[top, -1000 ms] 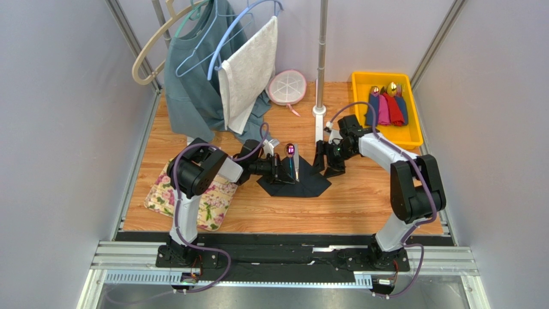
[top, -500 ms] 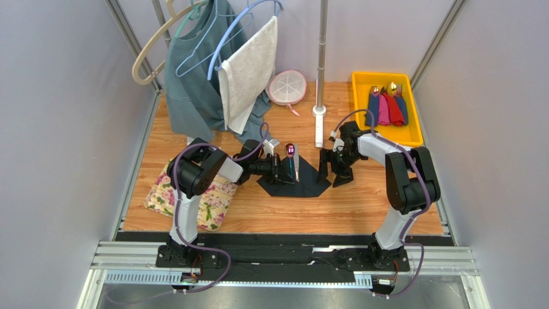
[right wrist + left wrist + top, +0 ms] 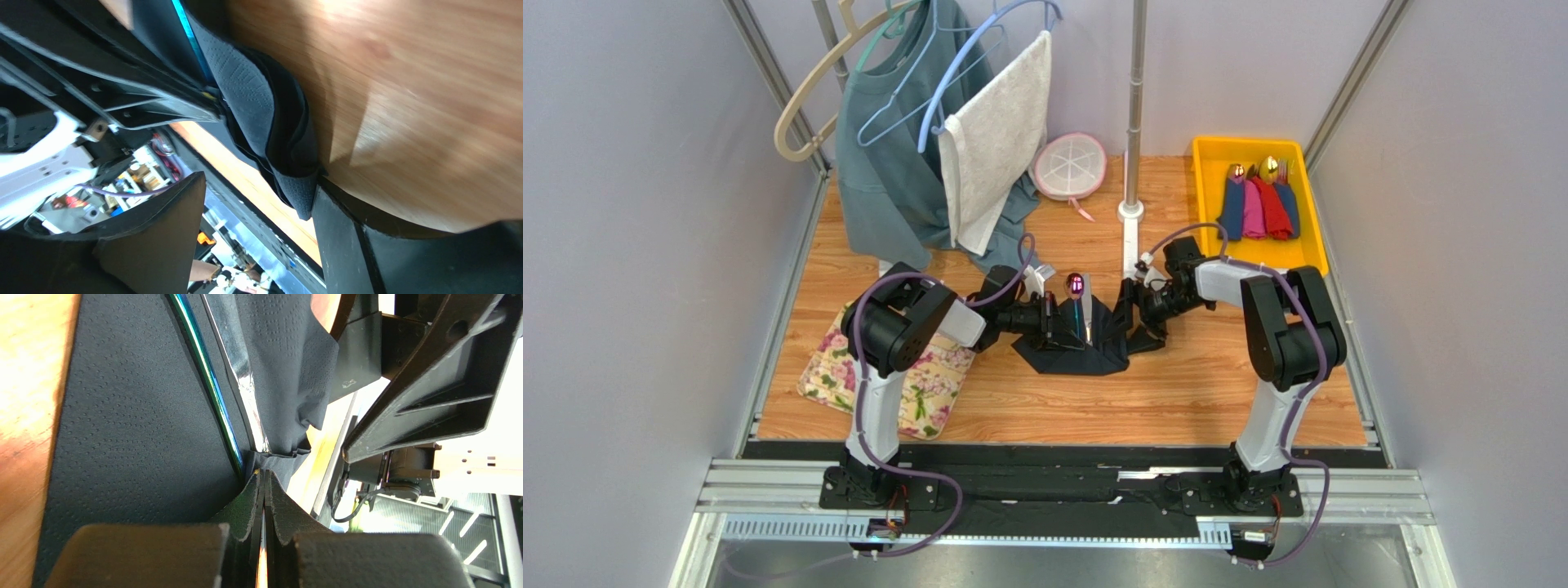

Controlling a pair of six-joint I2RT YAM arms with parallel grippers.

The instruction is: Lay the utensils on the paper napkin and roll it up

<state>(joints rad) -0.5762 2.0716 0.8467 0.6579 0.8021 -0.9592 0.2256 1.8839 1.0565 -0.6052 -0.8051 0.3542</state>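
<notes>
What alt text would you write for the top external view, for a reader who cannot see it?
At the centre of a wooden table, utensils lie on a black paper napkin. The shut left gripper rests beside them, and the open right gripper presses against the napkin's raised right edge.

- Left end effector [image 3: 1058, 322] is covering the utensils' [image 3: 1076, 286] lower handles in the top view; piece count too small to tell.
- Left wrist view: utensils are running off the top edge.
- Right end effector [image 3: 1133, 321] is hiding the paper napkin's [image 3: 1075, 355] right edge.
- Right wrist view: background is blurring out.
</notes>
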